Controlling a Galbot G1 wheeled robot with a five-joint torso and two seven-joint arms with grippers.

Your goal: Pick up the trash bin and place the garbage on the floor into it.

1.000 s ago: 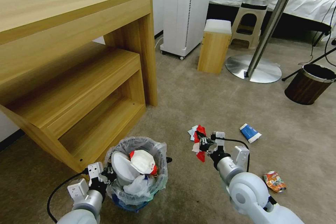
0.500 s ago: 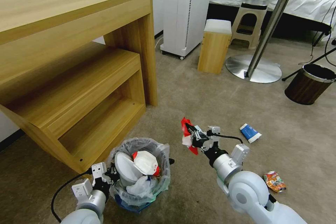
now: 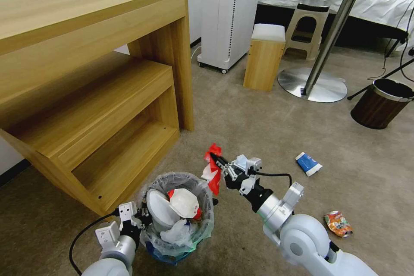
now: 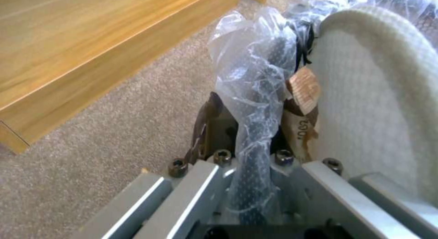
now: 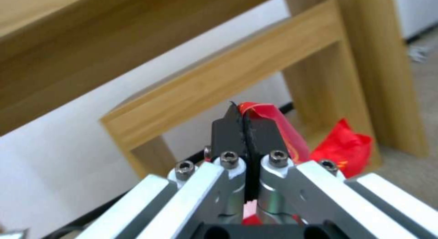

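The trash bin (image 3: 186, 236), black mesh lined with a clear bag, holds a white slipper (image 3: 158, 208) and other litter. My left gripper (image 3: 141, 220) is shut on its near-left rim; in the left wrist view the fingers (image 4: 206, 120) pinch the bagged rim of the trash bin (image 4: 255, 71) beside the slipper (image 4: 374, 95). My right gripper (image 3: 218, 163) is shut on a red wrapper (image 3: 212, 175), which hangs just above the bin's far-right rim. The right wrist view shows the right gripper (image 5: 246, 120) pressed together on the wrapper (image 5: 347, 146). Garbage on the carpet: a blue-white packet and a crumpled orange snack wrapper.
A wooden desk with a lower shelf (image 3: 95, 95) stands close on the left of the bin. Farther back are a white appliance (image 3: 228, 13), a small wooden stool (image 3: 264, 56), a round table's metal base (image 3: 312, 84) and a brown wood-grain bin (image 3: 381, 102).
My right gripper lifted the red wrapper off the carpet and carried it left to the bin's rim. The left gripper and bin shifted slightly right.
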